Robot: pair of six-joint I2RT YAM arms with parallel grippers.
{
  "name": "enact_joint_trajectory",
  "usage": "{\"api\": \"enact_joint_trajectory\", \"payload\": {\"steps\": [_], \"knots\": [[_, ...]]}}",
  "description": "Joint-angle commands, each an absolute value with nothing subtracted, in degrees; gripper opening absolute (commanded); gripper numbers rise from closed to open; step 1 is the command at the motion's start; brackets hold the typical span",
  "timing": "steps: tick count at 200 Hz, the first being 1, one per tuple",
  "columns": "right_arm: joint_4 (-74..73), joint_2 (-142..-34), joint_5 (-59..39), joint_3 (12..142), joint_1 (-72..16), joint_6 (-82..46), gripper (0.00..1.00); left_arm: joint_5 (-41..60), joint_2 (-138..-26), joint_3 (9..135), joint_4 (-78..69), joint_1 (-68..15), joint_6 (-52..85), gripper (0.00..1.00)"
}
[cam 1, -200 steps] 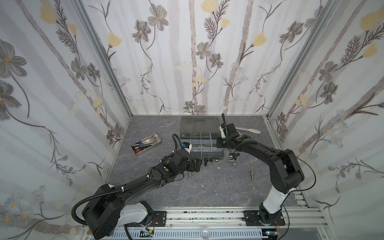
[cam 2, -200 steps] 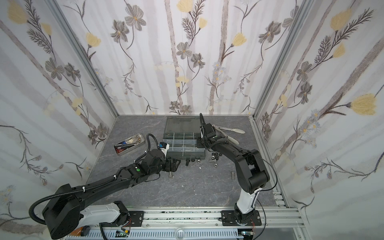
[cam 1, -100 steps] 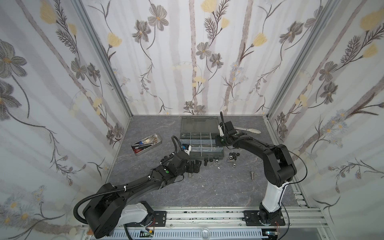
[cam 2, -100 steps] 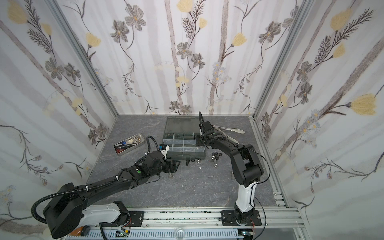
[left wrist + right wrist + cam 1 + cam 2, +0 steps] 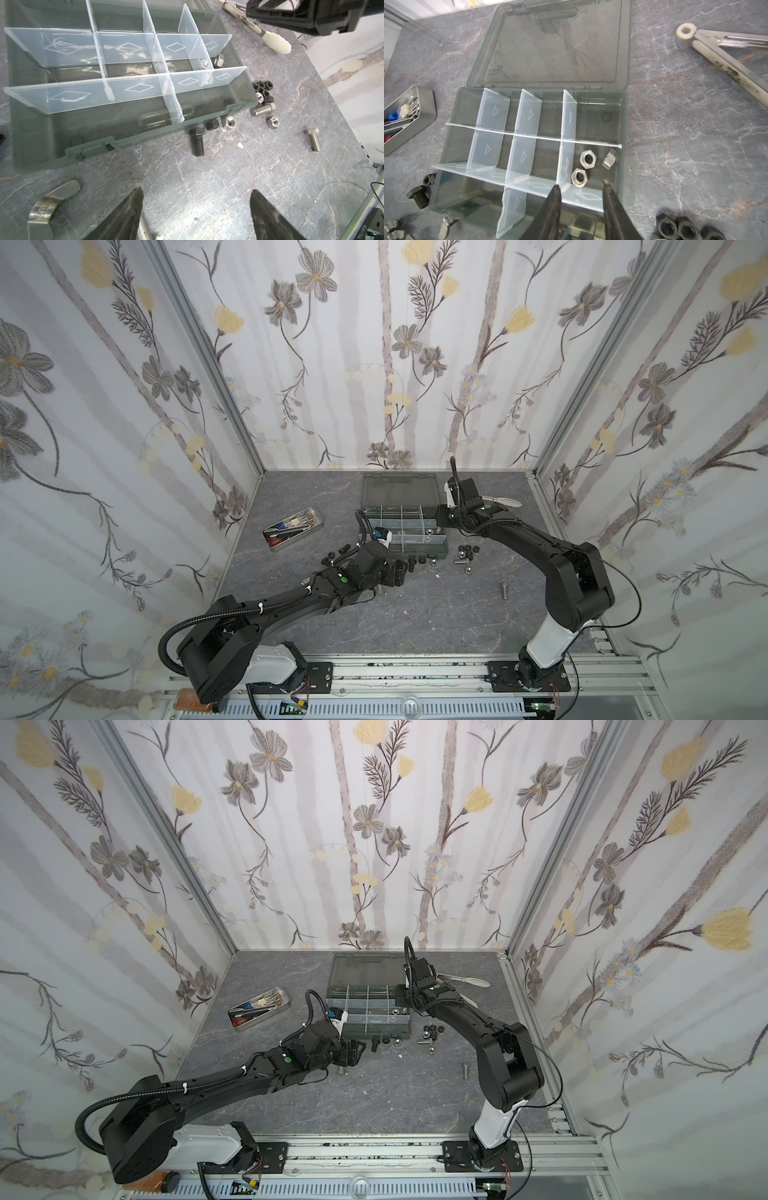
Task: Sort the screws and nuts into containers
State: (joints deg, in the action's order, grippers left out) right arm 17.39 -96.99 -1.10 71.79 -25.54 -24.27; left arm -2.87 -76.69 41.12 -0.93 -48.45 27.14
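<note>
The containers are the compartments of a grey-green organizer box (image 5: pixel 419 549) (image 5: pixel 374 1028) with its lid open. My right gripper (image 5: pixel 581 184) (image 5: pixel 440 516) hangs open over the box's right end with nothing between its fingers. Three silver nuts (image 5: pixel 588 159) lie in the compartment below it. My left gripper (image 5: pixel 197 189) (image 5: pixel 401 572) is open, low over the table in front of the box. A silver screw (image 5: pixel 143 230) lies against one finger. A wing nut (image 5: pixel 52 207) lies beside it. Black nuts (image 5: pixel 262 87), a black screw (image 5: pixel 197 141) and silver screws (image 5: pixel 313 139) lie loose by the box.
A metal tray (image 5: pixel 293 529) of tools stands at the left. Long tongs (image 5: pixel 726 62) (image 5: pixel 503 501) lie at the back right of the box. More black nuts (image 5: pixel 336 556) lie left of the box front. Walls close in on three sides.
My right gripper's jaws have parted over the box, and that arm's elbow has swung. My left gripper has stayed low in front of the box, its jaws a little narrower.
</note>
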Motion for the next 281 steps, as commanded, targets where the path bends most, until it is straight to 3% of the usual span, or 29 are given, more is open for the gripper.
{"api": "enact_joint_trajectory", "payload": {"steps": [1, 42, 105, 173, 222, 281], "knots": [[18.4, -92.4, 0.7, 68.4, -25.6, -26.5, 0.38, -5.4, -78.6, 44.4, 1.5, -48.9, 26.5, 0.75], [17.9, -81.1, 2.2, 59.1, -25.6, -27.5, 0.43, -6.6, -85.5, 50.6, 3.5, -51.4, 27.1, 0.66], [13.6, -67.9, -0.8, 48.8, -20.4, -26.5, 0.53, -16.0, -98.9, 61.1, 6.9, -59.4, 32.9, 0.66], [11.3, -59.5, -3.0, 43.8, -17.0, -26.5, 0.56, -16.7, -115.4, 78.2, 12.8, -62.8, 38.9, 0.63], [11.3, -52.5, -2.8, 39.7, -14.2, -26.3, 0.58, -18.9, -119.2, 81.9, 14.7, -62.7, 41.1, 0.58], [10.7, -51.5, -4.1, 38.6, -14.1, -26.6, 0.59, -20.6, -120.3, 81.5, 14.7, -62.1, 42.5, 0.57]]}}
